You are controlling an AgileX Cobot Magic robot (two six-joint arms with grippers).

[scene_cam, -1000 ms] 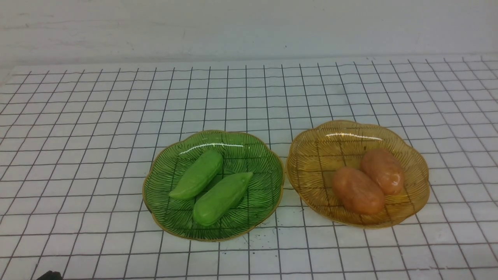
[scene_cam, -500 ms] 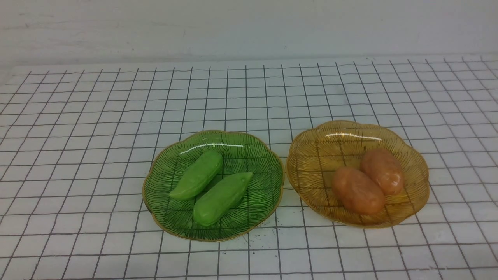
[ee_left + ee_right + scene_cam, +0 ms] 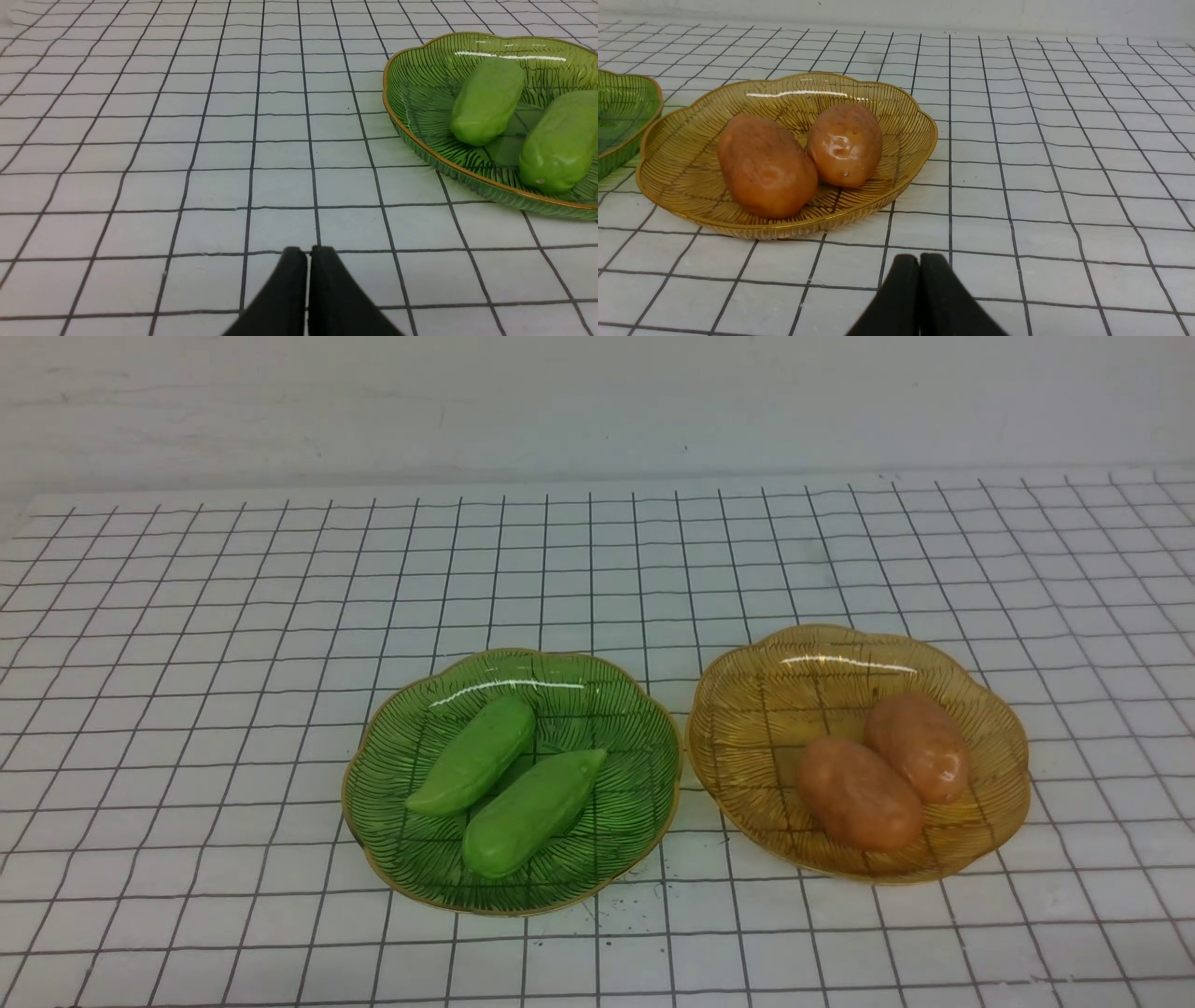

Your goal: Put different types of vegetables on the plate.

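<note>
Two light-green pods (image 3: 474, 756) (image 3: 530, 813) lie side by side in a green glass plate (image 3: 635, 709). Two orange-brown potatoes (image 3: 857, 793) (image 3: 919, 748) lie in an amber glass plate (image 3: 747, 691) to its right. Neither gripper shows in the front view. My left gripper (image 3: 308, 250) is shut and empty over the table, apart from the green plate (image 3: 420, 84) and its pods (image 3: 487, 100) (image 3: 558, 140). My right gripper (image 3: 920, 257) is shut and empty, in front of the amber plate (image 3: 906, 102) with its potatoes (image 3: 766, 165) (image 3: 845, 143).
The table is white with a black grid (image 3: 187, 616). A pale wall (image 3: 597, 401) runs along its far edge. The two plates stand close together, nearly touching.
A dark bit of the left arm at the bottom left edge of the front view has dropped out of sight. The plates and vegetables have not moved.
</note>
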